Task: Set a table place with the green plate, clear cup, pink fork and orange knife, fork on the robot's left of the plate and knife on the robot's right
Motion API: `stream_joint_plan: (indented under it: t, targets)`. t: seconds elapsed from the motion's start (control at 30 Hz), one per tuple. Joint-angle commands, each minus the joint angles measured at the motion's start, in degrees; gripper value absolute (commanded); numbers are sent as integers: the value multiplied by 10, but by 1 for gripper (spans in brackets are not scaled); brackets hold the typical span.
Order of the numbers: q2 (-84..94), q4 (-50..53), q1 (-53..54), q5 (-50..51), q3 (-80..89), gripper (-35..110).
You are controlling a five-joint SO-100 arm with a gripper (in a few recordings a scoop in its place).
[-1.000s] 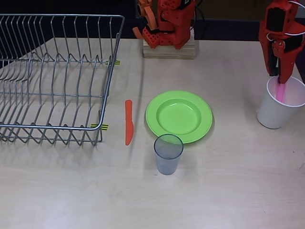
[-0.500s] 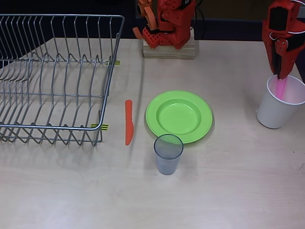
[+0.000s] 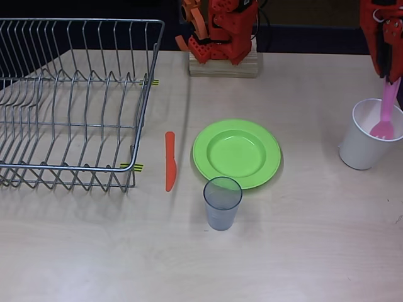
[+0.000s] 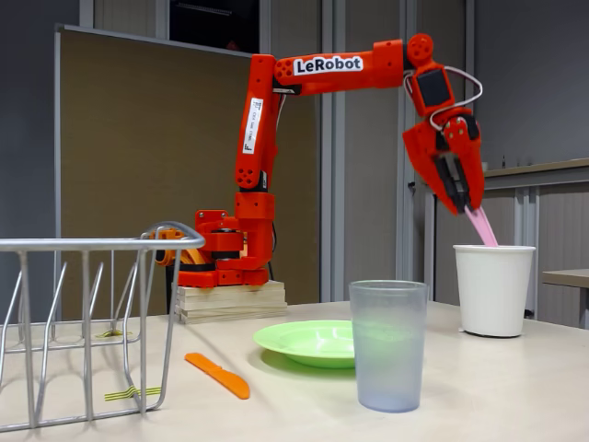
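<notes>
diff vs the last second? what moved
The gripper, shut on the pink fork, has risen, drawing the fork up out of the white cup; its tines now show at the cup's mouth. The green plate, clear cup, orange knife and dish rack stayed put.

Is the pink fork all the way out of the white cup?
No. The gripper holds the pink fork partly lifted; its tines remain inside the white cup.

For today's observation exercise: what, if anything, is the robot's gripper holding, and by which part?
The gripper holds the pink fork by its handle end, tines hanging down inside the white cup.
</notes>
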Motion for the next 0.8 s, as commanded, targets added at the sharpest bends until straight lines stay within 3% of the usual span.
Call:
stream_joint_plan:
  t: [0.0, 0.2, 0.5, 0.77]
  targets:
    - [18, 58, 3, 8, -81, 0]
    - [83, 111, 6, 23, -107, 0]
    - [154, 134, 79, -76, -104, 0]
    - [157, -30, 208, -260, 88, 0]
